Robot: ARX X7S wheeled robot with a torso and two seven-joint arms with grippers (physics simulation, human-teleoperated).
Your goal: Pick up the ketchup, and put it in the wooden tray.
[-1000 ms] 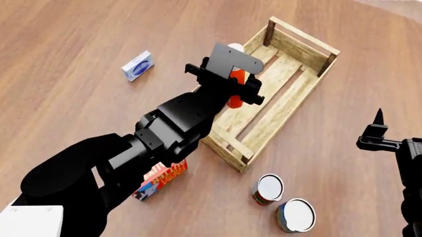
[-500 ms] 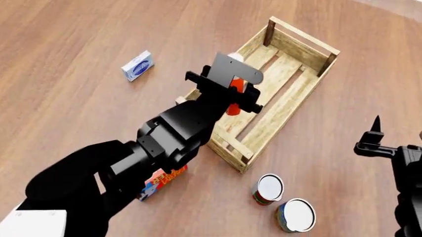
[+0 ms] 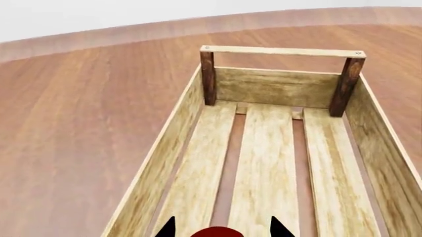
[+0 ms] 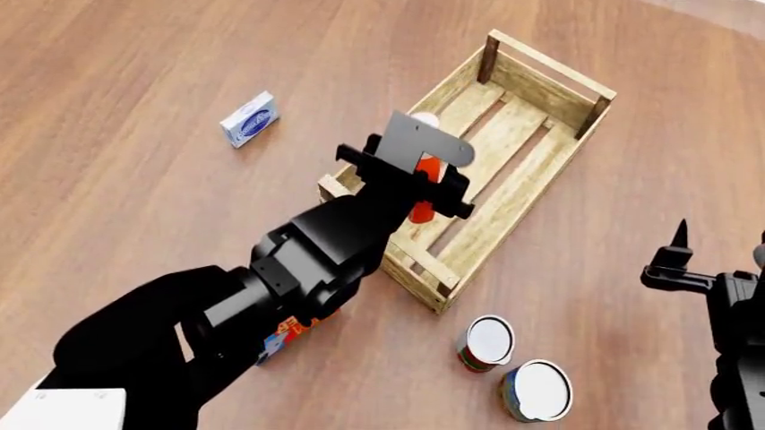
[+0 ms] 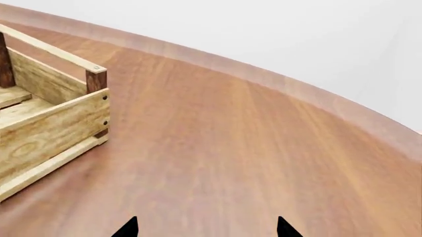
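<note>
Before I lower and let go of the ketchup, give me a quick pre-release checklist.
1. Ketchup held by left gripper: ok.
2. Bottle over the wooden tray, inside its walls: ok in the left wrist view.
3. Tray floor ahead free of objects: ok.
4. Bottle bottom's gap above the slats: cannot tell.
5. Right gripper open, away from the tray: ok.
6. Cans and blue box outside the drop path: ok.

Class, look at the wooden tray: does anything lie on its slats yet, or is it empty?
Empty. The left wrist view shows the wooden tray with bare slats; the ketchup sits in the left hand, above the tray's near end.
</note>
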